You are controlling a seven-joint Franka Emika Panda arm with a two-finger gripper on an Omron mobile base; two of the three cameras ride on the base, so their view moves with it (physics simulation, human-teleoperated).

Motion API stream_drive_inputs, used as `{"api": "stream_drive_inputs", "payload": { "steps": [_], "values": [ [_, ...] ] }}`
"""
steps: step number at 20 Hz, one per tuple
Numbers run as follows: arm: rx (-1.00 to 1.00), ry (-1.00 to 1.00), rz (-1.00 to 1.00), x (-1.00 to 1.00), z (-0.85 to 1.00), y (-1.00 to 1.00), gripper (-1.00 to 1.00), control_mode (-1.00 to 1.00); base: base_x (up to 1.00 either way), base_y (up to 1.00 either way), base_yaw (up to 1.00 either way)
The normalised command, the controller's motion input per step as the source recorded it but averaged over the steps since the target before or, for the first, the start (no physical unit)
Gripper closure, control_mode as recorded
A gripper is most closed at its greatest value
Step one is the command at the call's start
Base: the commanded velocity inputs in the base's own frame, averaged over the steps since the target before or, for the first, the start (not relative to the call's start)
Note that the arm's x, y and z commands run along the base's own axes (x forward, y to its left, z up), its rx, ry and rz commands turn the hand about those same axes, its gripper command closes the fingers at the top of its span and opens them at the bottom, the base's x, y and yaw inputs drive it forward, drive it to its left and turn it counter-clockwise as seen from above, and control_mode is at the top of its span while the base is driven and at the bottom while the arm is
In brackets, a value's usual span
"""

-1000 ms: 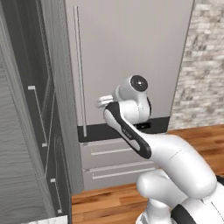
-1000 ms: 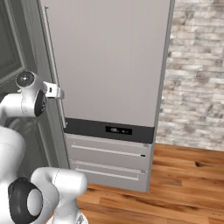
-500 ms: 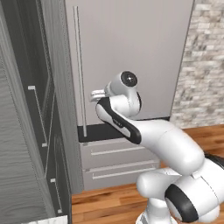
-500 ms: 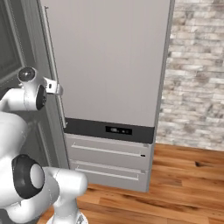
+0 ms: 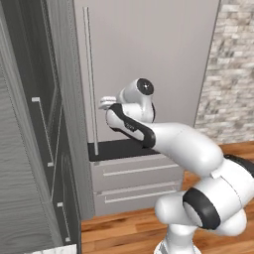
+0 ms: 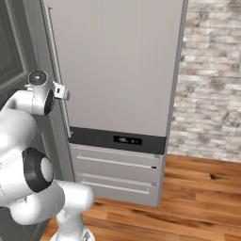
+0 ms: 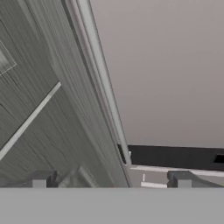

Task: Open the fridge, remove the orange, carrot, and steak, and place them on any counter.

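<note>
The fridge [image 5: 149,64] is a tall light-grey appliance and its door is closed. Its thin vertical bar handle [image 5: 90,79] runs down the door's left edge to the black band [image 5: 124,148]. My gripper [image 5: 105,103] hovers just right of the handle at mid height, open and empty. From the right base view the gripper [image 6: 63,92] sits close beside the handle [image 6: 57,70]. Looking along the hand, the fingertips [image 7: 41,179] stand wide apart, with the handle [image 7: 103,78] rising between them, some way ahead. The orange, carrot and steak are hidden. A white counter corner [image 5: 52,249] shows at bottom left.
Dark grey panelled cabinets [image 5: 30,124] stand directly left of the fridge. Two fridge drawers [image 6: 117,174] sit below the black band. A stone brick wall [image 6: 212,80] flanks the right side, and wooden floor [image 6: 188,202] lies in front.
The arm has swung left, carrying the gripper closer to the fridge handle. The gripper has stayed open and the fridge door stays closed.
</note>
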Motion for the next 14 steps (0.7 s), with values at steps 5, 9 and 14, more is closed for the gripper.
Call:
{"api": "stream_drive_inputs", "payload": {
  "steps": [5, 9, 14],
  "values": [
    [0.0, 0.03, -0.01, 0.32, 0.0, 0.24, -1.0, -1.0, 0.0, 0.0, 0.0],
    [0.0, 0.07, -0.04, 0.5, 0.0, 0.22, -1.0, -1.0, 0.0, 0.0, 0.0],
    [0.0, 0.05, -0.05, 0.51, 0.0, 0.12, -1.0, -1.0, 0.0, 0.0, 0.0]
  ]
}}
